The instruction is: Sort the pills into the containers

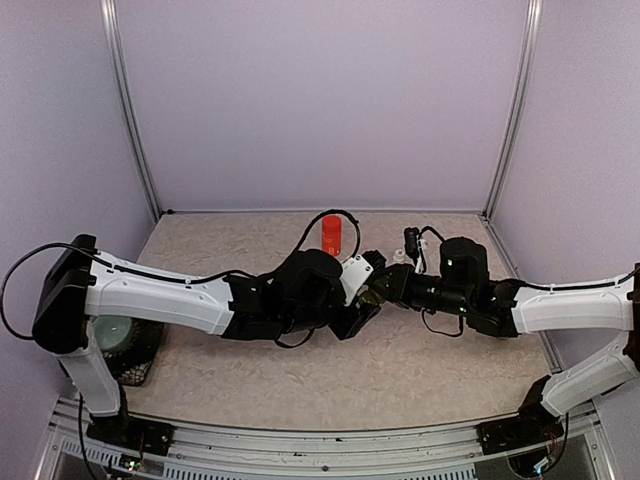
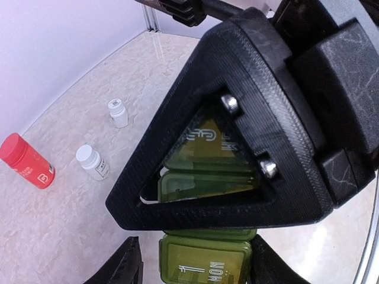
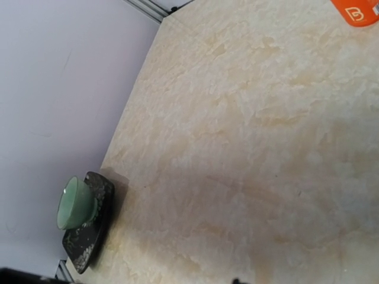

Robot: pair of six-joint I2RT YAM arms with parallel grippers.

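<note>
The containers (image 2: 204, 183), a dark green strip of joined, lidded compartments, are over the middle of the table (image 1: 440, 370), where the tips of the two arms meet. The strip is lifted off the surface. "MON" stands in raised letters on the lid nearest the left wrist camera. The lettering on the next lids is cut up by a black triangular finger (image 2: 172, 136) of the right gripper (image 1: 372, 292), which lies flat across them, so it cannot be read whole. The lids are down and translucent yellow-green, and what lies under them cannot be made out.

The right gripper's jaws are together, clamped on the strip. The left gripper (image 2: 196, 273) has its jaws apart on either side of the "MON" end, with a sliver of gap at one finger.

Toward the back wall a red bottle (image 2: 26, 161) stands upright, its label bearing a white boxed mark like a letter B. Near it are a nearer white bottle (image 2: 93, 162) and a farther white bottle (image 2: 118, 112), both with print too small to read. A pale green cup (image 3: 74, 204) sits on a dark tray (image 3: 89, 242) at the table's left near corner.
</note>
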